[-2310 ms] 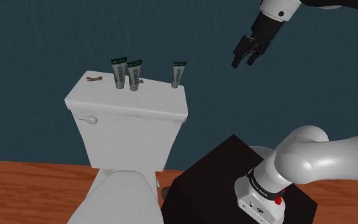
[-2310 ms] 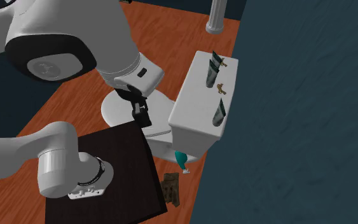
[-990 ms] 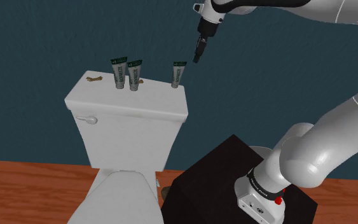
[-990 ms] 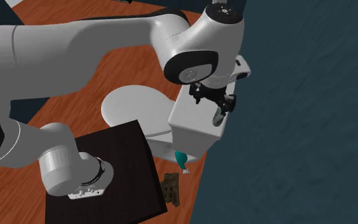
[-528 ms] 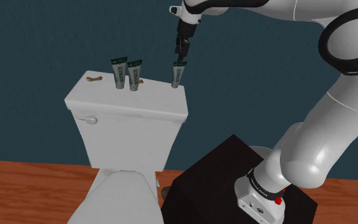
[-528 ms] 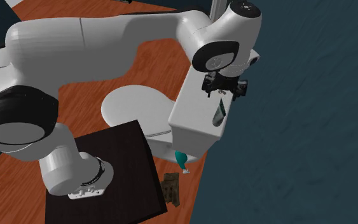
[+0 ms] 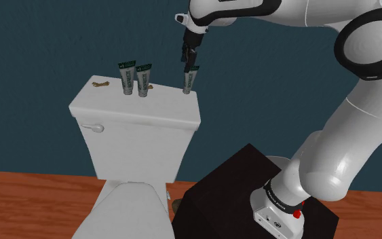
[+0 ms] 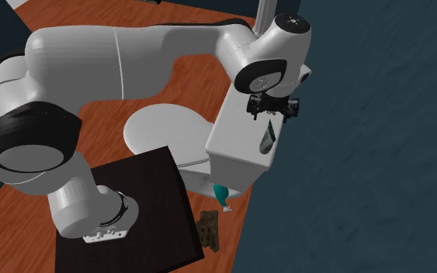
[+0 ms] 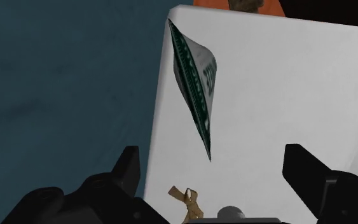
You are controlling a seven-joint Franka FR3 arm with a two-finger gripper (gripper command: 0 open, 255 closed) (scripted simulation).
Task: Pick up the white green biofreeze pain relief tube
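Three white tubes with green tops stand upright on the white toilet tank lid (image 7: 135, 108). The one nearest the shoulder view's right, the white-green tube (image 7: 191, 79), stands apart from the other two tubes (image 7: 135, 78). My black gripper (image 7: 188, 62) hangs just above it, pointing down. In the wrist view the tube (image 9: 199, 83) lies ahead of the gripper (image 9: 219, 172), whose fingers (image 9: 128, 168) stand wide apart and touch nothing. In the second exterior view the gripper (image 8: 272, 108) hovers over the tank beside the tube (image 8: 268, 138).
A small brown object (image 7: 101, 84) lies on the lid at the shoulder view's left. A dark blue wall rises right behind the tank. Below are the toilet seat lid (image 7: 125, 210), the black stand (image 7: 237, 183) and a wooden floor with a teal item (image 8: 221, 192).
The gripper swung in from the shoulder view's upper right toward the tank. In the last half second it edged lower, closer to the right-hand tube's top. The tubes have not moved.
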